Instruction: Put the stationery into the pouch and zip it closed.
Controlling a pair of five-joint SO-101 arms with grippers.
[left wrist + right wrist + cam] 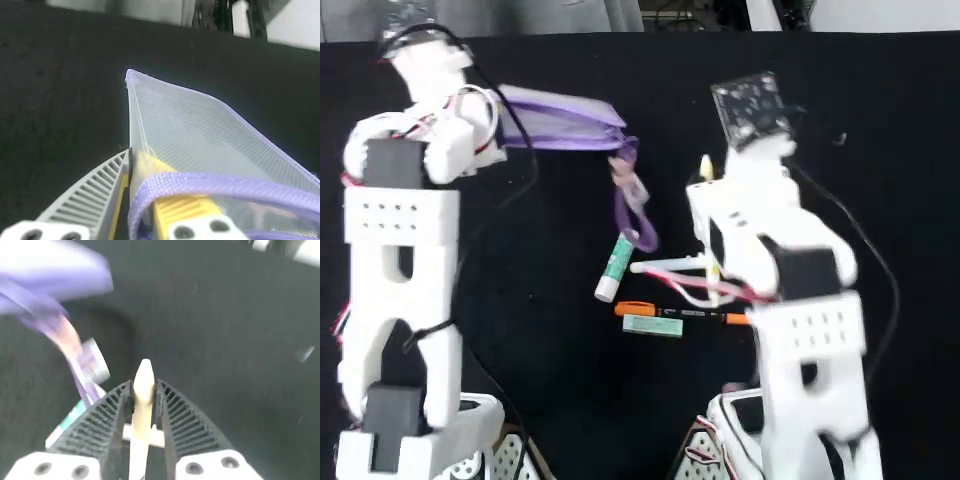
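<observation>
My left gripper [496, 132] is shut on one end of the purple mesh pouch [565, 120], holding it off the black table at the back left. In the left wrist view the pouch [200, 135] stretches away from the left gripper [131, 156], which pinches its purple-edged rim. My right gripper [706, 186] is shut on a cream pen [706, 166], tip up, right of the pouch's strap [630, 205]. In the right wrist view the pen [144, 382] stands between the jaws of the right gripper [144, 392], with the blurred pouch [50, 270] beyond.
On the table between the arms lie a green-and-white glue stick [616, 267], a white pen [670, 265], an orange-capped pen [680, 313] and a green eraser [652, 325]. The arm bases stand at the front left and front right.
</observation>
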